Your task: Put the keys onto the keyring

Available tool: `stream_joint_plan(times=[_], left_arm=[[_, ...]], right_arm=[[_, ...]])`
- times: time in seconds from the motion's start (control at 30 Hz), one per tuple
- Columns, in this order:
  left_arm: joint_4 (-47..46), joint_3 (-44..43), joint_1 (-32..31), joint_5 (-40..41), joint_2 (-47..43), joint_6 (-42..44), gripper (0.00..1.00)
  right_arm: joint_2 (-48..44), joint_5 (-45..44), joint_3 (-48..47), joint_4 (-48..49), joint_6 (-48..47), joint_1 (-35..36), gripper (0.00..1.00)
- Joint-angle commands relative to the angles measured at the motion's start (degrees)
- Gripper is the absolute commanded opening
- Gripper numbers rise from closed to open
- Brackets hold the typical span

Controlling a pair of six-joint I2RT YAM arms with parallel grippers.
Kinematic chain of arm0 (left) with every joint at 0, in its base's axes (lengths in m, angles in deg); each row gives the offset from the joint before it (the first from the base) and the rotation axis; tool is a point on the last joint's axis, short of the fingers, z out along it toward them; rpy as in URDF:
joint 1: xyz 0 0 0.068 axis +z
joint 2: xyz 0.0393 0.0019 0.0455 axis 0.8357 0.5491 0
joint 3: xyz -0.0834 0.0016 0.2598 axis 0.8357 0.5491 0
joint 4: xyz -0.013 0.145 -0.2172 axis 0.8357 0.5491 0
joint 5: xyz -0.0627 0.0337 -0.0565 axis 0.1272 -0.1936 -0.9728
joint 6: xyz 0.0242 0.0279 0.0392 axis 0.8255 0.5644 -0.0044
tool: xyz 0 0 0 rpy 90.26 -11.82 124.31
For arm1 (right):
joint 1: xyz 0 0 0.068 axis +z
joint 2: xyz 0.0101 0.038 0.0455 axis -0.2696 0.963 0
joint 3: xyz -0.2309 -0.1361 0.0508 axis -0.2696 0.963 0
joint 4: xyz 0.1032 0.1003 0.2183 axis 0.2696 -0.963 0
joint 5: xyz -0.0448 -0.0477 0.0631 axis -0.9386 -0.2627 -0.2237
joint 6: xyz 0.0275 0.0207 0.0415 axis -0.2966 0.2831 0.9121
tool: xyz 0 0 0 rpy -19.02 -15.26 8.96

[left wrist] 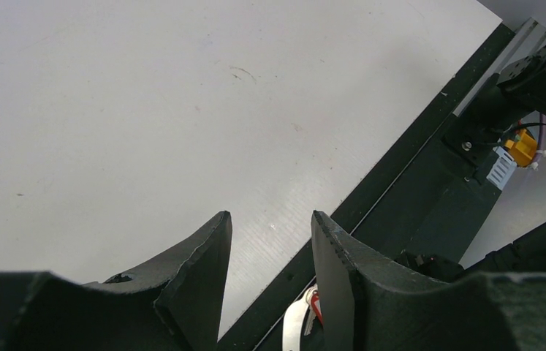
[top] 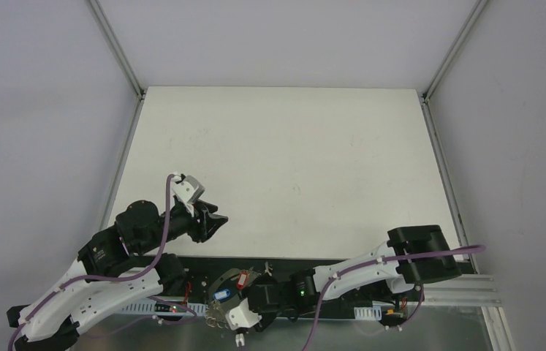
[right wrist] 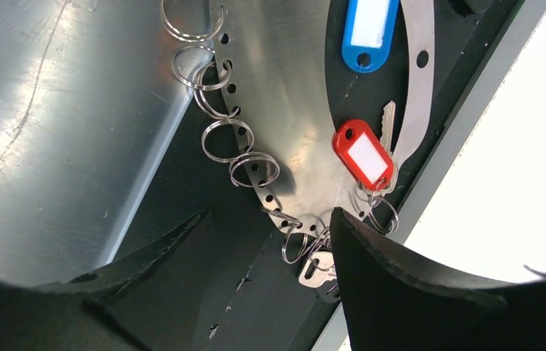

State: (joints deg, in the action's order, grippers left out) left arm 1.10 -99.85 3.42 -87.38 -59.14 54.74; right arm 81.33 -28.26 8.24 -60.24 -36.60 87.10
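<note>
- Two pincers, both spread and holding nothing. The left pincer (top: 210, 221) hangs over the lower left of the tabletop (top: 292, 146), well apart from the work. The right pincer (right wrist: 270, 213) hovers above the keyring.
- The keyring (right wrist: 284, 131) lies off the tabletop, at the bottom centre of the overhead view. It rests partly on a dark strip (right wrist: 175, 190) and partly on sheet metal (right wrist: 50, 131). It is flat and thin on a hard surface, so closing fingers could skid over it and shove it aside instead of lifting it.
- The red tag (right wrist: 362, 155) sits right of centre in the right wrist view, and the blue tag (right wrist: 368, 33) at the top. Both are bulkier than the keys, so a grab aimed at a key may catch a tag instead and leave the key dangling.
- One key (right wrist: 387, 124) lies just beside the red tag. Another (right wrist: 317, 269) sits at the bottom, partly hidden by the right-hand finger. Both are tiny and smooth, and likely to twist or slip out of a pinch.
- Small rings (right wrist: 226, 140) run along the keyring's holes. They could snag a finger or tangle, dragging the whole cluster along.
</note>
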Motion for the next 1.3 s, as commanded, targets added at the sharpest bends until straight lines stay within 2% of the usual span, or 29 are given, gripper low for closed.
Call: stream_joint_plan(times=[0.0, 0.07, 0.23, 0.33, 0.5, 0.6, 0.73, 1.0, 1.27], left_arm=[[-0.05, -0.06, -0.17, -1.02, -0.48, -0.16, 0.44], [-0.05, -0.12, -0.17, -1.03, -0.62, -0.15, 0.44], [0.04, 0.01, -0.16, -1.1, -1.05, -0.26, 0.44], [0.03, -0.12, -0.16, -1.12, -1.03, -0.16, 0.44], [0.03, -0.11, -0.2, -0.96, -1.07, -0.16, 0.44], [0.13, 0.02, -0.21, -0.83, -0.97, -0.15, 0.44], [0.18, -0.08, -0.16, -0.68, -0.79, -0.17, 0.45], [0.31, -0.03, -0.17, -0.37, -0.65, -0.2, 0.45], [0.3, 0.14, -0.21, 1.28, -1.78, -0.33, 0.44]], right_arm=[[1.99, 3.33, -2.81, -4.1, -2.29, -1.05, 0.63], [2.73, 3.66, -3.37, -4.9, -2.31, -1.34, 0.59], [3.38, 5.0, -4.07, -6.88, -1.42, -1.9, 0.42], [3.63, 5.05, -3.9, -7.18, -1.18, -2.26, 0.4], [3.97, 5.06, -4.39, -7.81, -0.97, -2.79, 0.27], [4.2, 4.11, -4.71, -8.3, -1.29, -2.85, 0.19], [4.15, 3.79, -4.99, -8.42, -1.18, -2.86, 0.01], [-0.52, 1.57, -5.73, -7.94, -2.13, -2.64, 0.0], [-9.0, -5.39, -5.57, -9.67, -2.7, -2.47, 0.0]])
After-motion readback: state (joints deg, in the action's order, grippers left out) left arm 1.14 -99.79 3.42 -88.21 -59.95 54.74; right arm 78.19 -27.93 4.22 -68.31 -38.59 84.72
